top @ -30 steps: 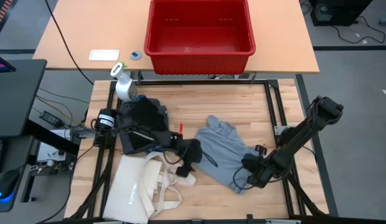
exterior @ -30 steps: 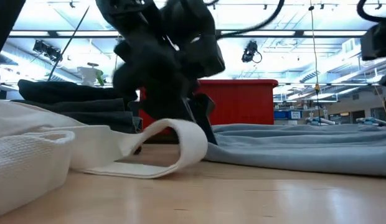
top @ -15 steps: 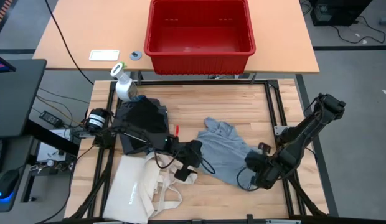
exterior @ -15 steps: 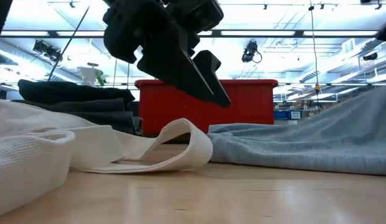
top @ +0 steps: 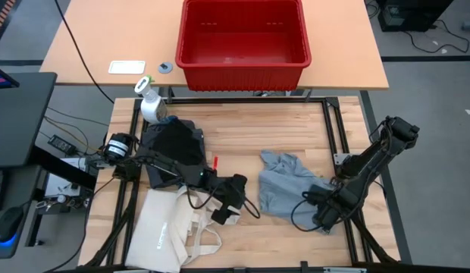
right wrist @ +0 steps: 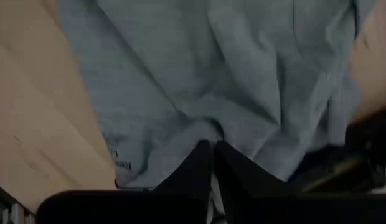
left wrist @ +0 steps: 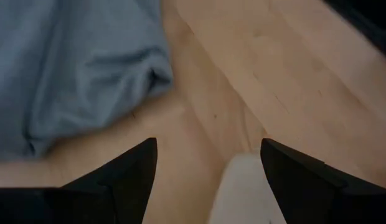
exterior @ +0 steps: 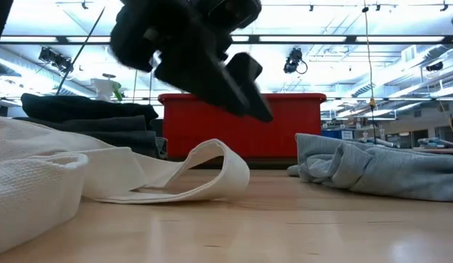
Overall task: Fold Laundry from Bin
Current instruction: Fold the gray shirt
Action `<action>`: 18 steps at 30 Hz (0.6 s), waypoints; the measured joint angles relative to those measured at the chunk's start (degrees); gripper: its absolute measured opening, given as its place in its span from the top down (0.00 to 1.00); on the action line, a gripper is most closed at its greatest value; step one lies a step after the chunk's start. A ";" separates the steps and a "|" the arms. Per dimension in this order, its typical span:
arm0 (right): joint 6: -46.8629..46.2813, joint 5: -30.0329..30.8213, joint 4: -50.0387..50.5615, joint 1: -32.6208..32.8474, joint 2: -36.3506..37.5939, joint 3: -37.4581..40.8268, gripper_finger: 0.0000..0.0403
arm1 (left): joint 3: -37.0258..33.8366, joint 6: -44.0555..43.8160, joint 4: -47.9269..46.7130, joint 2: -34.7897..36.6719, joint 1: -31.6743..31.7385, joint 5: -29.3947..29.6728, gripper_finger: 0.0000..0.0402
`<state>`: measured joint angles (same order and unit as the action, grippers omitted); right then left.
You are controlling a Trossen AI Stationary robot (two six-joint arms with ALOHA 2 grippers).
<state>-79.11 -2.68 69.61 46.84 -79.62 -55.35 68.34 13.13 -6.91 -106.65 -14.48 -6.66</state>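
High view: on the worktop (top: 311,121), a tote (top: 170,231) lies leftmost, the left hand (top: 226,214) hovers fingers apart over its strap, then the crumpled grey garment (top: 284,186), its edge clamped in the right hand (top: 324,218).

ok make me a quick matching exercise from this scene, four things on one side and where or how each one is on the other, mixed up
Things:
1. red bin
2. light grey garment
3. left gripper
4. right gripper

States:
A. shut on the cloth's edge
B. open, above the tote bag handle
C. on the far table, nothing visible inside
D. bunched on the wooden table

Pairs: 1-C, 2-D, 3-B, 4-A
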 joint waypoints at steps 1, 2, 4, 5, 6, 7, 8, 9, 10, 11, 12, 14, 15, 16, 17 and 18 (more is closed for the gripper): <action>1.24 1.13 -0.64 -0.14 0.01 0.00 0.91 | 0.00 0.04 1.15 0.00 0.00 0.00 0.28; 1.96 1.85 -1.10 -0.31 0.01 0.00 0.90 | 0.00 0.06 2.56 0.00 0.02 0.00 0.28; 2.22 3.13 -1.55 -0.50 0.01 -0.02 0.85 | 0.00 0.08 5.03 -0.10 0.02 0.32 0.28; 2.22 3.41 -1.21 -0.48 0.01 -0.02 0.83 | 0.01 0.22 6.63 -0.59 0.18 0.50 0.28; 2.22 3.31 -0.65 -0.47 0.01 -0.02 0.80 | 0.02 0.45 8.26 -1.10 0.30 0.52 0.28; 2.12 3.06 -0.28 -0.47 0.01 -0.02 0.77 | 0.01 0.53 9.25 -1.78 0.46 0.50 0.28; 1.51 2.46 0.48 -0.53 0.01 -0.02 0.73 | 0.00 0.59 10.85 -2.73 0.55 0.53 0.28; 0.88 1.24 1.84 -0.67 0.01 -0.04 0.70 | 0.00 0.63 13.17 -3.57 0.74 0.57 0.28; 0.27 -1.33 3.09 -0.96 0.01 -0.04 0.66 | -0.03 0.68 14.61 -4.27 0.86 0.57 0.28; -0.61 -4.88 3.94 -1.51 0.03 -0.02 0.63 | -0.04 0.70 16.73 -4.94 0.92 0.57 0.28; -1.83 -8.73 4.14 -2.16 0.17 -0.02 0.60 | -0.04 1.15 19.07 -5.53 1.09 0.57 0.28; -3.83 -11.68 2.75 -2.96 0.51 -0.12 0.56 | -0.01 1.67 22.90 -6.93 1.36 0.57 0.28; -3.52 -9.71 1.47 -3.18 0.57 -0.55 0.55 | 0.00 1.68 24.50 -7.66 1.64 0.51 0.28; -1.88 -6.02 -0.34 -3.21 0.57 -1.01 0.54 | 0.00 1.65 26.04 -8.47 1.90 0.49 0.28; 0.07 -1.40 -2.12 -3.21 0.57 -1.27 0.53 | 0.06 1.61 27.80 -9.30 2.21 0.42 0.28; 1.71 3.87 -3.55 -3.21 0.46 -1.44 0.53 | 0.36 1.50 28.24 -10.05 2.54 0.33 0.28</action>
<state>-77.39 1.19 66.06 43.64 -79.16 -56.79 68.69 14.63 21.32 -116.70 -11.94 -6.33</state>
